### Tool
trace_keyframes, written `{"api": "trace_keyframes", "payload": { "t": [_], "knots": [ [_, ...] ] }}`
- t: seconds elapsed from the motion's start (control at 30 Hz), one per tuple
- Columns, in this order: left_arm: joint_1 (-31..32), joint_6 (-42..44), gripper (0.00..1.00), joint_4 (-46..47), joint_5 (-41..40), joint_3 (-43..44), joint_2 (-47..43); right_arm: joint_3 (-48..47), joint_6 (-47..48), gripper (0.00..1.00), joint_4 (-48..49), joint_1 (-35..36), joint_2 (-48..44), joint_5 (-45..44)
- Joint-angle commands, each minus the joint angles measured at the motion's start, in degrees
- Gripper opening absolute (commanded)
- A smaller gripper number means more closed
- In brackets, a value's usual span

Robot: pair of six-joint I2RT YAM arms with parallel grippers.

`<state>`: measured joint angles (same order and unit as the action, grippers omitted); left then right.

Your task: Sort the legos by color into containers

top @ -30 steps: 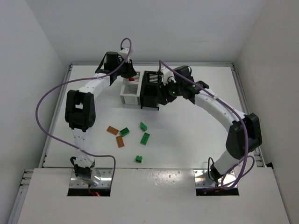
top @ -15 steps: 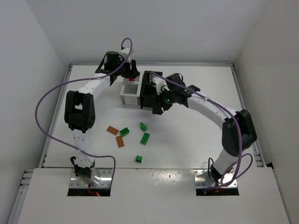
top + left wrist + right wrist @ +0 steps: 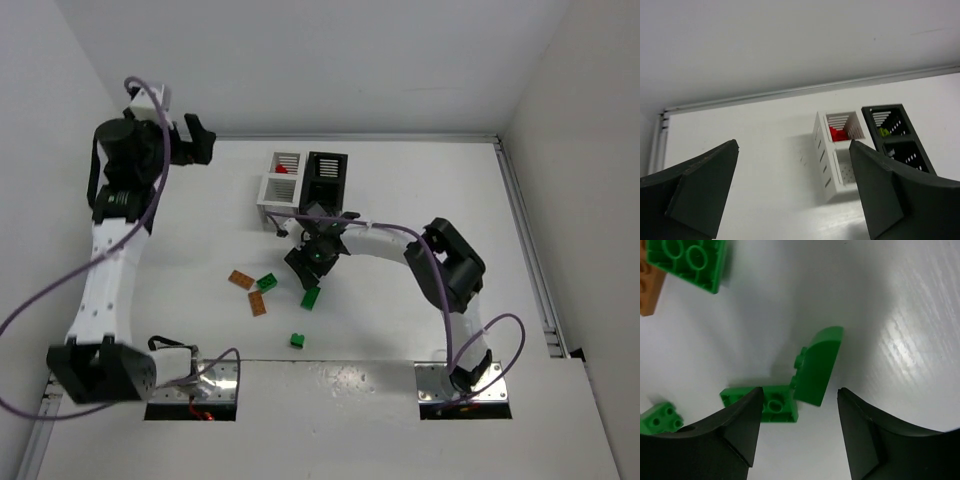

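Green legos number four in the right wrist view. One curved green lego (image 3: pixel 817 365) lies on the white table (image 3: pixel 900 315) between the fingers of the right gripper (image 3: pixel 799 392). One green brick (image 3: pixel 767 402) sits just beside it, one larger green lego (image 3: pixel 690 260) is at the top left, and one small green lego (image 3: pixel 660 421) is at the lower left. The right gripper stands spread open, a finger on either side of the curved green lego without touching it, holding nothing. From above, two orange-brown legos, one (image 3: pixel 241 279) and another (image 3: pixel 258 303), lie left of the greens.

Four bins cluster at the far middle of the table, two white and two black. The far white bin (image 3: pixel 858 125) holds one red lego (image 3: pixel 839 134), and the near white bin (image 3: pixel 832 177) adjoins it. The far black bin (image 3: pixel 890 116) holds one yellow-green piece (image 3: pixel 883 132), with the near black bin (image 3: pixel 907 155) next to it.

The left gripper (image 3: pixel 794 145) hangs raised at the far left, well apart from the bins, its fingers wide and empty
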<state>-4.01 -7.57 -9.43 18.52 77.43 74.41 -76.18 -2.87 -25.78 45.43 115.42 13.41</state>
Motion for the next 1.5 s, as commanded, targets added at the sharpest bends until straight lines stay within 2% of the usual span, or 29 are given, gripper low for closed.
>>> {"api": "trace_keyframes", "payload": {
  "t": [0.0,0.1,0.23,0.3,0.37,0.4,0.5,0.53,0.63,0.73,0.77,0.83,0.9,1.03,1.1,1.3,1.47],
  "knots": [
    [-0.47,2.64,1.00,-5.69,-3.67,-6.83,-10.40,-4.49,-1.87,0.61,2.05,-0.43,2.08,-3.57],
    [-1.00,5.19,1.00,-6.91,-4.03,-14.57,-20.49,-5.12,-1.87,0.56,2.57,-0.43,4.02,-3.57],
    [-1.00,9.32,1.00,-10.24,-0.52,-22.04,-27.90,-5.81,-2.40,0.47,4.51,-0.43,5.25,-5.24],
    [-1.00,11.17,1.00,-12.44,1.07,-22.58,-28.53,-6.43,-2.40,0.35,5.13,-0.43,5.78,-6.55],
    [-1.00,17.48,0.97,-17.01,7.29,-23.20,-29.15,-6.96,-2.40,0.24,5.13,-0.43,5.79,-7.08],
    [-1.00,19.77,0.93,-18.24,9.49,-23.81,-29.67,-6.96,-2.40,0.13,5.13,-0.95,5.18,-7.60],
    [-1.00,28.03,0.92,-22.38,16.09,-25.04,-29.68,-8.54,-2.40,0.01,2.50,-2.09,0.09,-5.42],
    [-1.00,33.10,0.92,-25.26,19.59,-25.57,-28.89,-9.59,-1.88,0.00,1.36,-2.10,-4.36,-5.41],
    [0.05,41.38,0.92,-29.41,23.92,-27.24,-25.30,-12.49,-2.66,0.00,0.74,-3.15,-10.46,-6.46],
    [3.65,44.22,0.93,-30.21,24.45,-30.49,-22.74,-22.83,-2.66,0.00,-0.50,-4.90,-11.44,-12.33],
    [7.14,44.83,0.93,-30.21,23.15,-31.02,-22.73,-24.61,-2.66,0.00,-0.50,-5.43,-10.92,-13.75],
    [11.20,44.14,0.93,-30.21,19.28,-31.73,-21.24,-27.43,-2.66,0.00,-0.50,-7.10,-7.94,-16.04],
    [16.82,41.16,0.86,-28.98,15.86,-31.73,-19.84,-33.57,-3.80,0.00,-2.42,-8.42,-4.52,-16.05],
    [27.19,34.22,0.81,-23.71,6.02,-32.96,-18.69,-43.67,-5.91,0.00,-7.08,-11.94,3.57,-12.55],
    [31.32,29.21,0.81,-21.61,3.89,-32.96,-17.20,-43.62,-7.58,0.00,-8.06,-12.47,5.17,-11.13],
    [35.20,17.70,0.87,-18.61,3.37,-30.85,-9.74,-39.76,-8.11,0.00,-10.96,-14.93,5.00,-8.06],
    [35.92,12.68,0.90,-17.20,3.36,-29.70,-6.21,-36.14,-8.11,0.00,-10.96,-14.93,3.76,-6.30]
  ]
}}
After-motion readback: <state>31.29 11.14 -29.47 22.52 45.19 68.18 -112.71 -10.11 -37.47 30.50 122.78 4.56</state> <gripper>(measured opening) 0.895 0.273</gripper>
